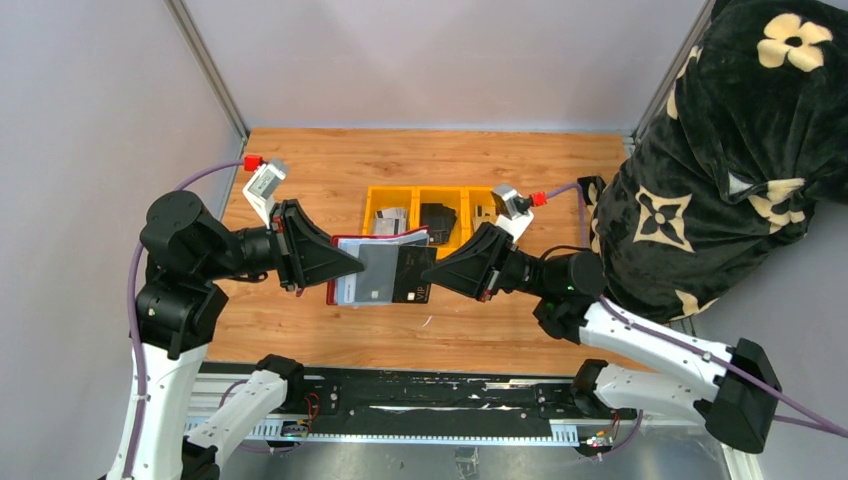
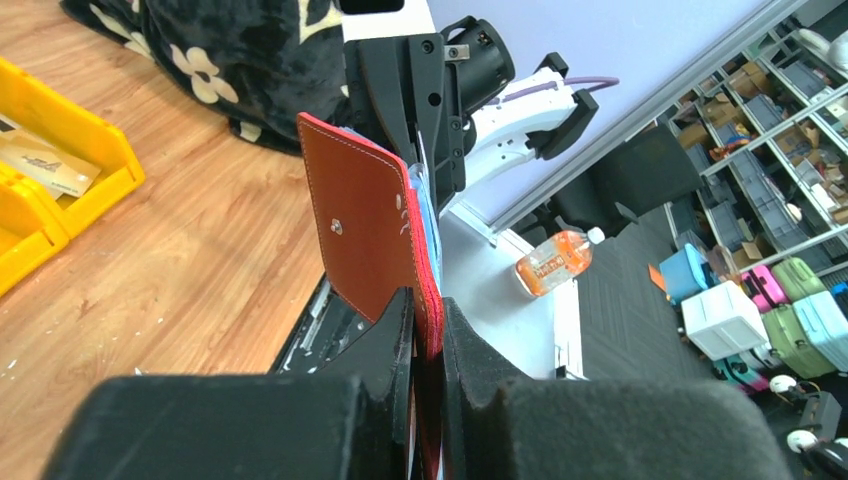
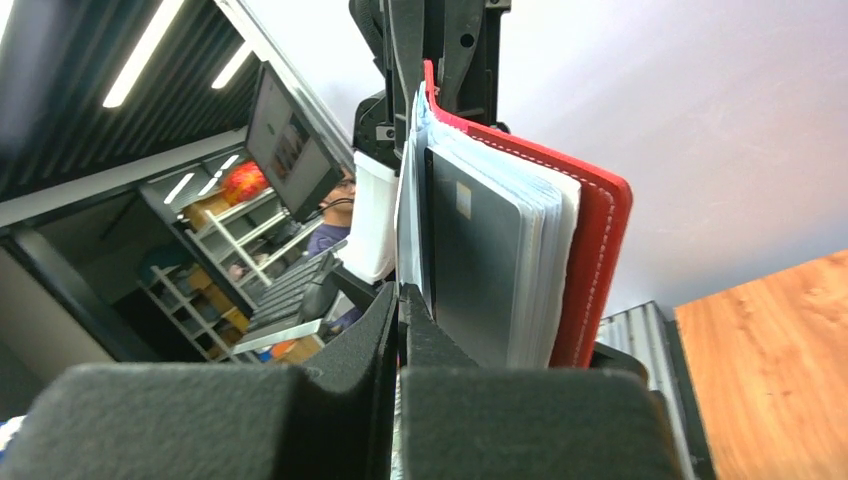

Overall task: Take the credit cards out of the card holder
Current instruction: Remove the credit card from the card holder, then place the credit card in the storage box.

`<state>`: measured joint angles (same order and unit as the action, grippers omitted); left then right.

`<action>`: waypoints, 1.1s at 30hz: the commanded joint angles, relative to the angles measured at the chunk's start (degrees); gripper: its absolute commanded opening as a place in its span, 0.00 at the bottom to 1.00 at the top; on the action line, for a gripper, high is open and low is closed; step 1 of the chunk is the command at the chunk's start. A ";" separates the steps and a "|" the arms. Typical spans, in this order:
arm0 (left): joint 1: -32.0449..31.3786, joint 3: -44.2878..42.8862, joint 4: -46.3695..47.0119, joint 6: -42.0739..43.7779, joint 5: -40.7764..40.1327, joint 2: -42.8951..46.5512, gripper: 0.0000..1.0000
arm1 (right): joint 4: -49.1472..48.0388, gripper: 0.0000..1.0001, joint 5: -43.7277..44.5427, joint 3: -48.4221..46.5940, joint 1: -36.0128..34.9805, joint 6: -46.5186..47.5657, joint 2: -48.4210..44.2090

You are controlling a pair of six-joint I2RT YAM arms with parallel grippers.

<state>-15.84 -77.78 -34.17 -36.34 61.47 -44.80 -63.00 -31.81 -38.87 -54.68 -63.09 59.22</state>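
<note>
The dark-red card holder (image 1: 381,240) hangs open in the air between the two arms, above the wooden table. My left gripper (image 1: 345,268) is shut on its left edge; in the left wrist view the red stitched edge of the card holder (image 2: 365,220) runs down between the jaws of the left gripper (image 2: 428,300). Credit cards (image 1: 375,275) stand in it, a grey one and a darker one (image 1: 412,275). My right gripper (image 1: 438,276) is shut at the stack's right edge. In the right wrist view a thin pale card edge (image 3: 410,200) enters the right gripper (image 3: 400,295); the dark grey card (image 3: 475,260) stands beside it.
A yellow bin (image 1: 415,192) with three compartments sits behind the holder, with cards (image 1: 390,222) and dark items (image 1: 437,220) inside. A black cloth with cream flowers (image 1: 730,150) covers the right side. A small scrap (image 1: 427,322) lies on the table near the front.
</note>
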 commanded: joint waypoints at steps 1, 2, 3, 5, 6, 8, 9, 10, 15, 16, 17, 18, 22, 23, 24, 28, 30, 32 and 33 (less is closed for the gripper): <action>-0.01 -1.98 1.97 0.32 1.44 0.50 0.00 | 9.39 0.00 -0.14 1.19 2.58 5.50 -6.14; -0.06 -2.14 2.12 0.24 1.72 0.52 0.00 | 12.53 0.00 -0.46 1.13 4.10 6.14 -7.99; -0.07 -2.28 2.39 0.10 1.98 0.48 0.00 | 16.29 0.00 -0.90 0.90 6.71 6.99 -10.37; -0.05 -2.63 2.49 -0.02 2.24 0.43 0.00 | 24.05 0.00 -1.71 0.55 11.85 7.72 -13.82; -0.07 -2.66 2.63 0.01 2.31 0.42 0.00 | 26.50 0.00 -2.57 0.49 14.69 7.94 -15.14; -0.07 -2.76 2.89 0.04 2.71 0.47 0.00 | 29.94 0.00 -4.66 0.08 20.04 7.77 -17.04; -0.05 -2.78 3.08 0.12 2.82 0.54 0.00 | 31.52 0.00 -5.56 -0.30 22.54 7.84 -17.36; -0.07 -2.78 3.25 0.02 2.98 0.61 0.00 | 33.52 0.00 -6.63 -0.85 24.68 8.15 -17.42; -0.05 -2.39 5.74 -1.61 4.01 0.64 0.00 | 46.43 0.00 -6.60 -5.25 29.82 13.83 -11.10; -0.02 -2.30 6.30 -2.06 4.13 0.59 0.00 | 49.81 0.00 -5.50 -6.78 29.83 15.42 -8.95; -0.06 -2.30 6.72 -2.33 4.20 0.65 0.00 | 51.29 0.00 -4.20 -7.76 29.82 16.93 -6.76; -0.07 -2.40 6.99 -2.41 4.30 0.66 0.00 | 53.38 0.00 -2.90 -8.65 29.81 18.36 -4.34; -0.07 -2.73 7.38 -2.64 4.43 0.59 0.00 | 56.62 0.00 1.68 -11.59 29.25 22.83 5.53; -0.07 -2.81 7.37 -2.75 4.44 0.61 0.00 | 56.82 0.00 2.95 -12.98 28.73 23.75 9.15; -0.07 -2.88 7.39 -2.77 4.45 0.59 0.00 | 57.88 0.00 4.21 -14.04 28.46 24.88 10.76; -0.05 -2.96 7.45 -2.94 4.61 0.82 0.00 | 60.86 0.00 9.59 -20.01 28.05 27.53 22.23; -0.04 -3.07 7.59 -3.04 4.83 0.83 0.00 | 62.64 0.00 12.03 -24.07 27.60 29.37 27.54; -0.07 -3.27 7.43 -3.04 5.12 0.88 0.00 | 66.53 0.00 13.77 -29.15 26.98 30.83 32.83; -0.07 -3.38 7.33 -2.96 5.22 0.93 0.00 | 67.00 0.00 14.51 -31.26 26.73 31.30 35.53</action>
<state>-15.84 -78.91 -28.75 -38.35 65.32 -44.58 -1.89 -23.24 -62.28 -26.48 -36.71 87.48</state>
